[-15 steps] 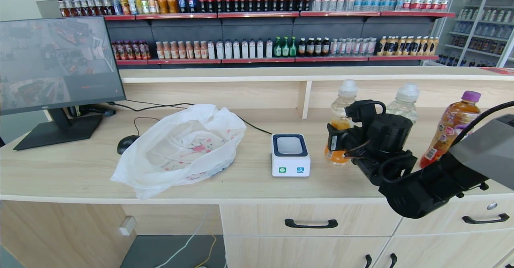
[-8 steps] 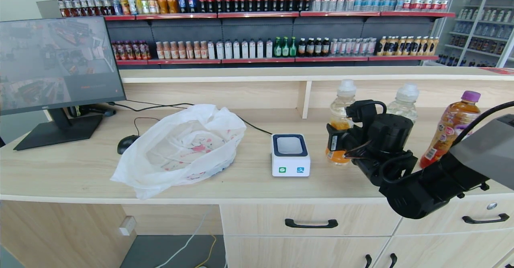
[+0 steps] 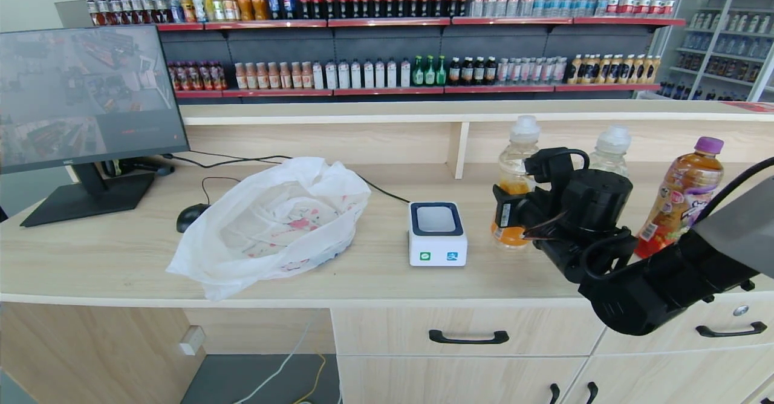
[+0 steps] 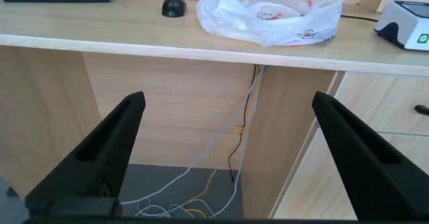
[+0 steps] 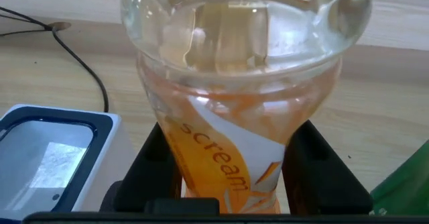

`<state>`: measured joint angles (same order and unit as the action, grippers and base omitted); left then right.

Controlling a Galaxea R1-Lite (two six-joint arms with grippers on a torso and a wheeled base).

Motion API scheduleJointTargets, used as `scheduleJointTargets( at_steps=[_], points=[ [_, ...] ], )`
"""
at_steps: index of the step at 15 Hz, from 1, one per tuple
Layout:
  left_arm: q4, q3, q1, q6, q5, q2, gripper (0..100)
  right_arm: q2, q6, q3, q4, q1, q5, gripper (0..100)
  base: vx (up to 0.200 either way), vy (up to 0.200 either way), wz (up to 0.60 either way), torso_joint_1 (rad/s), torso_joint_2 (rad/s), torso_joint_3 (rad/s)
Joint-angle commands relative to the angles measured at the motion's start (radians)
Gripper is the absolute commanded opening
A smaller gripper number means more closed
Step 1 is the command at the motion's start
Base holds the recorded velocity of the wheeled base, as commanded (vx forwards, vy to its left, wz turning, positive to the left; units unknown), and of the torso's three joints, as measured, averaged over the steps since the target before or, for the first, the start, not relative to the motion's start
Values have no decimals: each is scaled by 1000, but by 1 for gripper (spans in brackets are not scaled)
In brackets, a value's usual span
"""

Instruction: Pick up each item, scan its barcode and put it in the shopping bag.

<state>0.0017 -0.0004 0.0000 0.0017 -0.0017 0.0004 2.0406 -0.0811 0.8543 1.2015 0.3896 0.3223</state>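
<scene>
Our right gripper (image 3: 512, 221) is clamped around the lower body of the orange bottle (image 3: 513, 156), held upright with its long axis vertical. The scanner (image 3: 437, 233) sits just to the bottle's left, window facing up, and the bag (image 3: 272, 222) lies farther left beyond it. We judge the coming move to be a lift and rightward carry by this nearer arm, away from the scanner.
</scene>
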Motion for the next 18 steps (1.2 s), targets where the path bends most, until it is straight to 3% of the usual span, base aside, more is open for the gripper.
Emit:
scheduleJointTargets(
  at_steps=[1,6,9,15,18],
  points=[
    [0,0,0,0,0,0,100,-40,1,-11,3,0,0,0,0,0,0,0,0,0],
    [0,0,2,0,0,0,100,-166,73,-92,7,2,0,0,0,0,0,0,0,0],
    [0,-1,0,0,0,0,100,-272,67,-193,9,54,0,0,0,0,0,0,0,0],
    [0,-1,0,0,0,0,100,-441,75,-406,36,69,-6,0,0,0,0,0,0,0],
    [0,0,0,0,0,0,100,-465,86,-428,36,87,-17,0,0,0,0,0,0,0]
  ],
)
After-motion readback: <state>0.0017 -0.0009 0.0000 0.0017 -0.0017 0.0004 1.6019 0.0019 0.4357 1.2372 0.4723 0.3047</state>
